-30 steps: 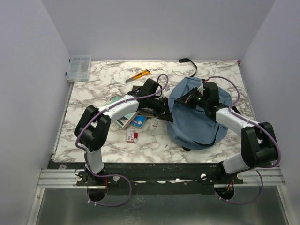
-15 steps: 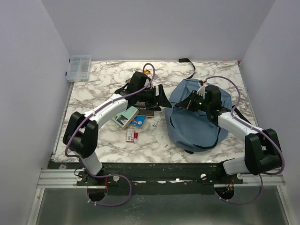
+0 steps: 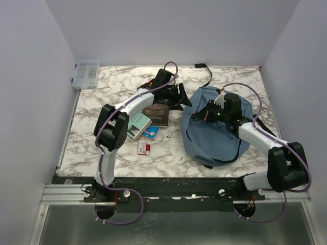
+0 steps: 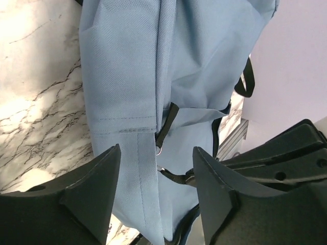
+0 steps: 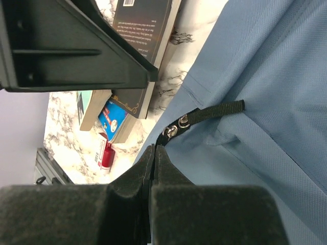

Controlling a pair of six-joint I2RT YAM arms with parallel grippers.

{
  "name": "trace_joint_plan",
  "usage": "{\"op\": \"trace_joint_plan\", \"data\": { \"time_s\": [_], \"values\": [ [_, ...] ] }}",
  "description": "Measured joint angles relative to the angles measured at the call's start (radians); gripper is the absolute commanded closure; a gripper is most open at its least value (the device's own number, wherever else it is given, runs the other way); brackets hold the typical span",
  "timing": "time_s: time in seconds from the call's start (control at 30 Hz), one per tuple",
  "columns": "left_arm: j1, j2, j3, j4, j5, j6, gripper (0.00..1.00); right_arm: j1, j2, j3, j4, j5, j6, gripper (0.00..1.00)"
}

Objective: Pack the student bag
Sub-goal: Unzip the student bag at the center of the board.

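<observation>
Lying just right of open left gripper (image 3: 184, 100): student bag (image 3: 219, 143); closed right gripper (image 5: 154, 149) over it.

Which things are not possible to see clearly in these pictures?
Top view: opening of the student bag, covered by the right arm.
Right wrist view: whether the right gripper pinches fabric; the contact is hidden.
Right wrist view: print on the dark book, too small.

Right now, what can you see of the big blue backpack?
The soft dusty-blue fabric backpack lies flat and rounded on the white marble table, right of a dark book. It has black webbing straps, a dark zipper line and metal zipper pulls. The shut right pincer touches its left edge.
</observation>
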Motion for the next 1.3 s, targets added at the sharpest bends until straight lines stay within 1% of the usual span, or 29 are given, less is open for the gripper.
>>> {"op": "trace_joint_plan", "data": {
  "time_s": [0.07, 0.13, 0.3, 0.4, 0.57, 0.7, 0.73, 0.8, 0.9, 1.1, 1.13, 1.17, 1.23, 1.3],
  "values": [
    [-0.009, 0.013, 0.018, -0.014, -0.001, 0.006, 0.46, 0.0, -0.003, 0.0, 0.0, -0.01, -0.004, 0.99],
    [-0.021, 0.029, 0.036, -0.021, -0.001, 0.011, 0.54, 0.001, -0.003, 0.0, 0.0, -0.019, -0.005, 1.0],
    [-0.056, 0.079, 0.068, -0.024, 0.0, 0.02, 0.63, 0.017, -0.003, 0.0, 0.0, -0.027, -0.008, 0.99],
    [-0.068, 0.11, 0.074, -0.025, 0.004, 0.024, 0.72, 0.032, -0.005, 0.0, -0.002, -0.028, -0.014, 0.99],
    [-0.07, 0.139, 0.086, -0.035, 0.017, 0.031, 0.86, 0.061, -0.015, 0.0, -0.021, -0.028, -0.026, 0.99],
    [-0.069, 0.181, 0.139, -0.04, 0.034, 0.031, 0.99, 0.101, -0.039, -0.001, -0.059, -0.027, -0.031, 0.99],
    [-0.068, 0.19, 0.153, -0.042, 0.037, 0.031, 1.0, 0.111, -0.049, -0.005, -0.064, -0.027, -0.031, 1.0],
    [-0.068, 0.214, 0.188, -0.041, 0.044, 0.031, 1.0, 0.135, -0.088, -0.027, -0.082, -0.027, -0.027, 0.99],
    [-0.067, 0.238, 0.222, -0.037, 0.054, 0.031, 1.0, 0.162, -0.188, -0.077, -0.143, -0.026, -0.019, 0.99],
    [-0.048, 0.252, 0.238, -0.038, 0.071, 0.029, 1.0, 0.17, -0.386, -0.143, -0.275, -0.008, -0.004, 0.99],
    [-0.041, 0.252, 0.242, -0.038, 0.073, 0.029, 0.96, 0.171, -0.409, -0.157, -0.29, -0.006, 0.0, 1.0],
    [-0.034, 0.252, 0.246, -0.037, 0.077, 0.029, 0.87, 0.171, -0.426, -0.171, -0.302, -0.005, 0.005, 1.0],
    [-0.028, 0.249, 0.247, -0.035, 0.082, 0.029, 0.64, 0.171, -0.43, -0.181, -0.315, -0.003, 0.016, 0.99],
    [-0.02, 0.235, 0.223, -0.027, 0.083, 0.029, 0.46, 0.172, -0.417, -0.181, -0.314, -0.002, 0.031, 0.99]
  ]
}}
